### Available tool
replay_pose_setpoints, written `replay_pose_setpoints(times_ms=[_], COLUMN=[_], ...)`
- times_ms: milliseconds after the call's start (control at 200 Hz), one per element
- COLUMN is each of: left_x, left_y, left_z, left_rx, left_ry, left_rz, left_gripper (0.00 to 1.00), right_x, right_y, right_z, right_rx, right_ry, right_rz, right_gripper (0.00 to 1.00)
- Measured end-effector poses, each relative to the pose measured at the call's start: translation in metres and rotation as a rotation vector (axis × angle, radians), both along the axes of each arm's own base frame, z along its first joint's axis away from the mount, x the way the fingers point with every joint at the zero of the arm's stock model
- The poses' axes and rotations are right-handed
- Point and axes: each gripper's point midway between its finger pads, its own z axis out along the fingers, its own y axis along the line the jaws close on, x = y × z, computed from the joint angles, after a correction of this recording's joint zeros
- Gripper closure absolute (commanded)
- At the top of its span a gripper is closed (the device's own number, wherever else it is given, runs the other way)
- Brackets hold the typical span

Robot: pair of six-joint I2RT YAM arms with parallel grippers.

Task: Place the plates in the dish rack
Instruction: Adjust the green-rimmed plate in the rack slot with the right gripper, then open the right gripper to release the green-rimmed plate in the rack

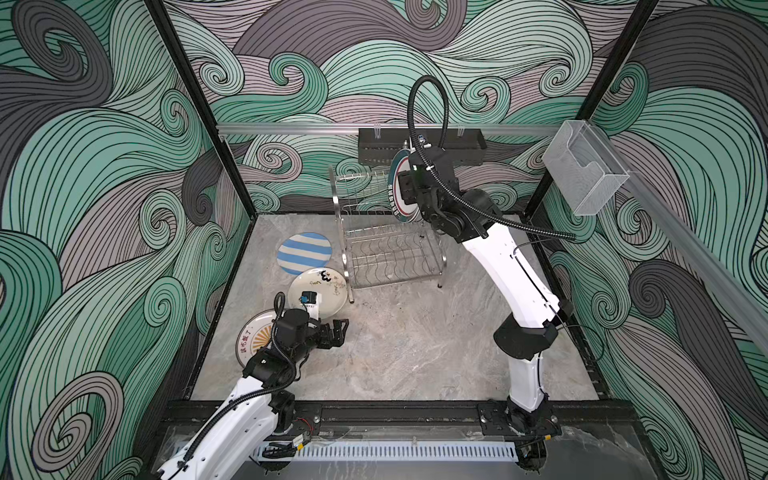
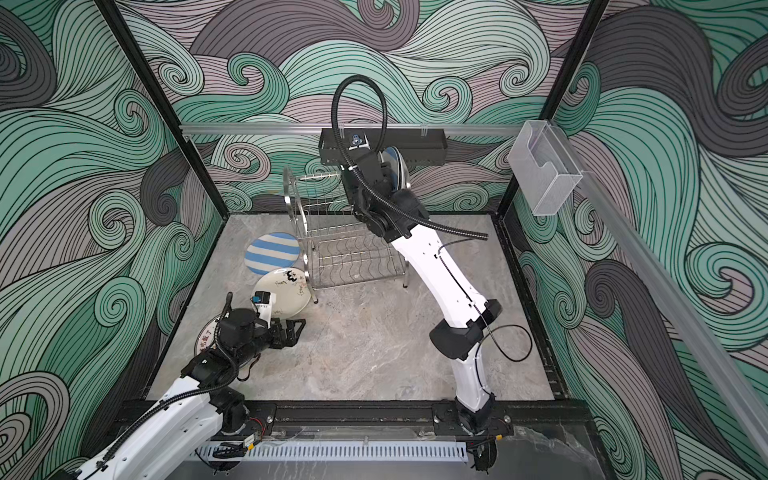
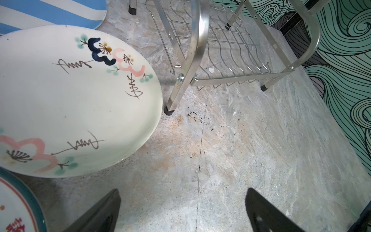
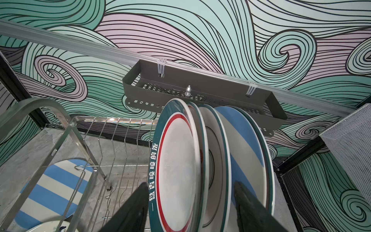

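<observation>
Nearest my view, the left arm lay low and folded at the front left of the desk [image 1: 415,353]. Its forearm angled over the sunburst plate [image 1: 250,338] and its wrist sat level just above the stone. The left fingers [image 3: 100,213] were released, spread wide with only bare desk between them.

Just beyond them the cream flowered plate [image 3: 80,100] lay flat, its edge just beside a front foot of the dish rack [image 1: 390,257]. Past that the blue striped plate [image 1: 305,253] lay flat as well, beside the rack's looped handle.

The right arm rose from its base at the front right, bent at the elbow and stretched long toward the back. Its wrist was turned over the right end of the rack's upper shelf. The right fingers [image 4: 128,211] stood apart, released, straddling the rims of plates standing on edge there. A red-ringed teal plate [image 4: 176,160] stood in front, a second teal-rimmed plate [image 4: 215,152] behind it, then a striped standing plate [image 4: 241,140]. I could not tell whether either finger touched a rim.

Farthest back, a black tray [image 4: 200,80] hung from the rail on the wall.
</observation>
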Motion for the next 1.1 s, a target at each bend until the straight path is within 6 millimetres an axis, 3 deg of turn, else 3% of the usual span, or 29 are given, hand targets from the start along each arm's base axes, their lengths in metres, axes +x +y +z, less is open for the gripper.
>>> replay_pose_setpoints(times_ms=[370, 525, 851, 1101], left_x=[0.0, 0.0, 0.0, 0.0], left_y=[0.0, 0.0, 0.0, 0.0], left_z=[0.0, 0.0, 0.0, 0.0], left_rx=[0.0, 0.0, 0.0, 0.0], left_ry=[0.0, 0.0, 0.0, 0.0], left_rz=[0.0, 0.0, 0.0, 0.0], left_gripper=[0.01, 0.01, 0.01, 0.01], right_x=[0.007, 0.008, 0.005, 0.006], right_y=[0.008, 0.014, 0.032, 0.029], right_z=[-0.023, -0.03, -0.034, -0.034], right_rx=[-0.03, -0.022, 0.056, 0.041], right_ry=[0.041, 0.062, 0.097, 0.093], right_rz=[0.002, 0.026, 0.118, 0.103], right_gripper=[0.31, 0.36, 0.43, 0.47])
